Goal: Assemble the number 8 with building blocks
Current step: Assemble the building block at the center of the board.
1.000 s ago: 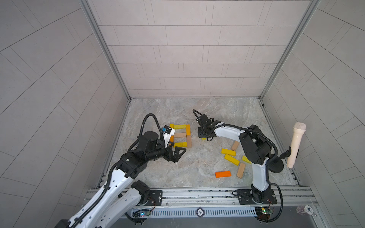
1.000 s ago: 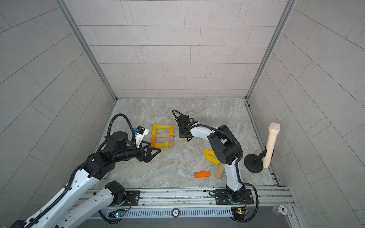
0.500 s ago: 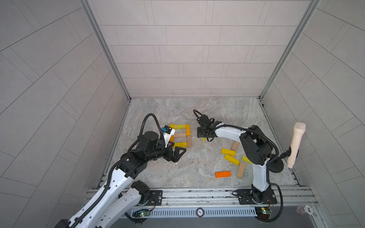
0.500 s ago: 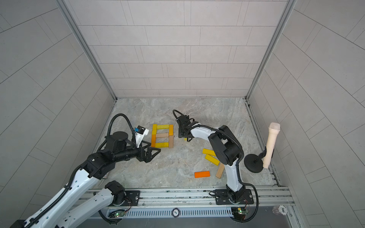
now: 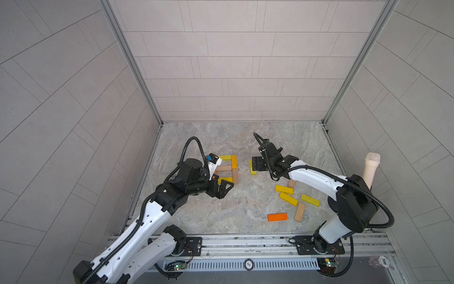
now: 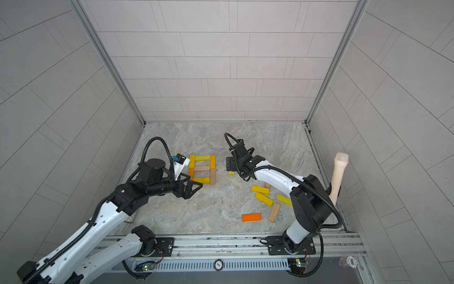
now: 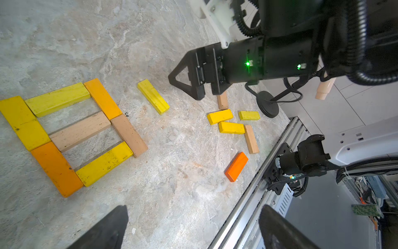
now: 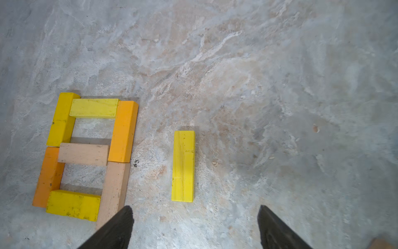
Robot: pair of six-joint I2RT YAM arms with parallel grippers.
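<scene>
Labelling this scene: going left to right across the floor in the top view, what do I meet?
The number 8 → lone yellow block → orange block → tan block beside it → cream microphone-shaped cylinder.

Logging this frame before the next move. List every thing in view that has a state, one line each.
number 8: complete, seven bars lying flat, both holes enclosed.
lone yellow block: lying flat beside the 8, apart from it, ungripped.
right gripper: open, empty, at the lone yellow block.
left gripper: open, empty.
spare blocks: six, lying flat, scattered, untouched.
microphone-shaped cylinder: upright.
</scene>
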